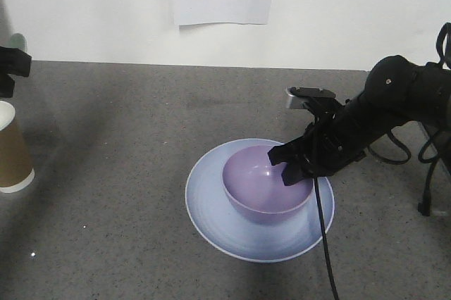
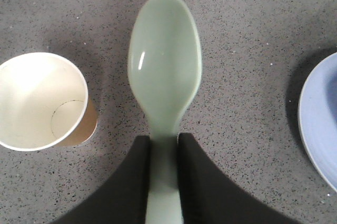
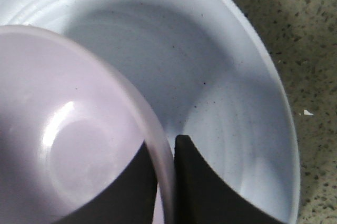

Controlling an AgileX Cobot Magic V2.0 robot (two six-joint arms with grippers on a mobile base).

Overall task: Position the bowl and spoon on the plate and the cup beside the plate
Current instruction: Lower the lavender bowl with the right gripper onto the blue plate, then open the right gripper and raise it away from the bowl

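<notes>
- The grey speckled worktop (image 1: 127,138) carries the plate and the cup.
- The plate (image 1: 211,219) lies flat on it, right of centre in the front view.
- The bowl (image 1: 264,191) stands upright on the plate, about in its middle. The right claw (image 3: 169,148) is clamped on the bowl's rim on the right side, one finger inside the wall and one outside.
- The cup (image 1: 13,148) stands upright and empty at the far left edge, well apart from the plate.
- The spoon (image 2: 164,66) hangs over bare worktop between cup and plate, hollow side up. The left claw (image 2: 164,148) is clenched on its handle.
</notes>
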